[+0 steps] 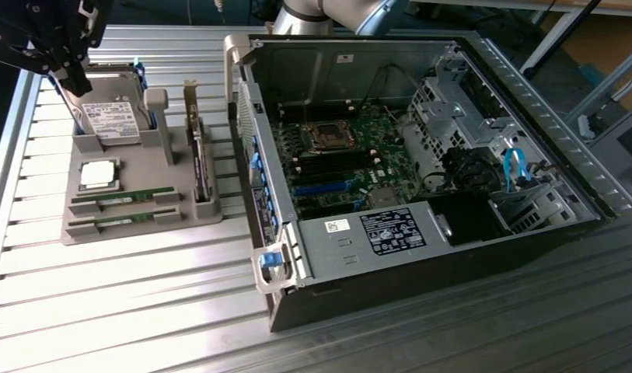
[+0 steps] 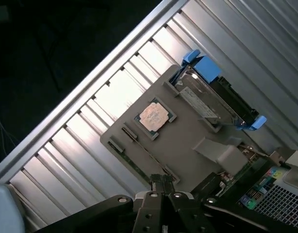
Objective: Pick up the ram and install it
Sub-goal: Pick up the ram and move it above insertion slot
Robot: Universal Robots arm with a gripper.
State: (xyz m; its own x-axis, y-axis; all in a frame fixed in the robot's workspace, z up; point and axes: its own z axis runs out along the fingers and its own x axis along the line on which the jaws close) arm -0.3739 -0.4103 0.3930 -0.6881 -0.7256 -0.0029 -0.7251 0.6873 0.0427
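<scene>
Gripper [image 2: 162,182]: clenched tight, wrist view | ram [image 1: 122,200]: exterior view, slotted in tray [image 1: 139,167], 9 o'clock of open case [image 1: 342,241] | gripper: 11 o'clock of tray

- No text, brand or number can be read in either view.
- Power supply label [image 1: 399,231]: black with white print and marks, unreadable.
- Hard drive label [image 1: 116,116]: white with fine print, unreadable.
- White sticker [image 1: 345,58] on case wall: unreadable.
</scene>
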